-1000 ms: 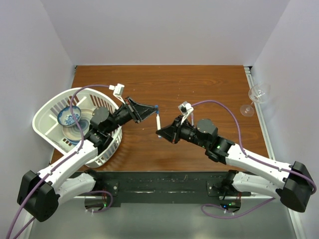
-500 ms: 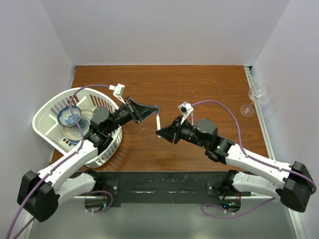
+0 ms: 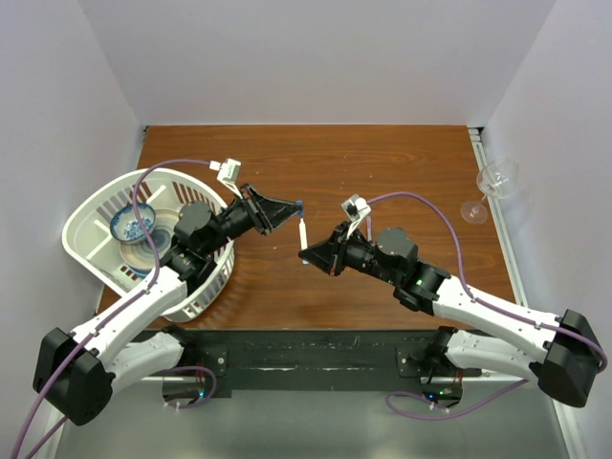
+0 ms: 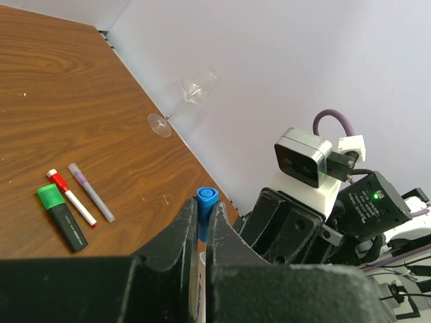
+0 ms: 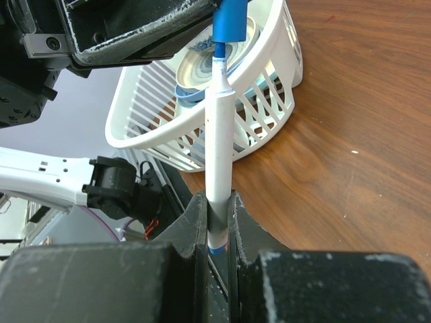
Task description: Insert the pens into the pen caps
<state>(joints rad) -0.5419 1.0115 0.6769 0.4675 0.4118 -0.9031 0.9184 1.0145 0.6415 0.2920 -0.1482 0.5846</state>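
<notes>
Left pincer [image 3: 293,207] shifted slightly; thin white pen [image 5: 217,141] tip enters blue cap [image 5: 231,20].

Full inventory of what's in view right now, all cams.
blue cap: 1, blue, in left pincer
white pen: 1, white, upright in right pincer, tip meeting cap
marker: 1, black with green end, flat on table
red-ended pen: 1, white and red, beside marker
thin pen: 1, pale grey, beside red-ended pen
wine glass: 1, clear, tilted, table's right edge
basket: 1, white, table's left side
bowl: 1, blue-white, in basket
table: 1, brown wood
left pincer: black, shut on blue cap
right pincer: black, shut on white pen
</notes>
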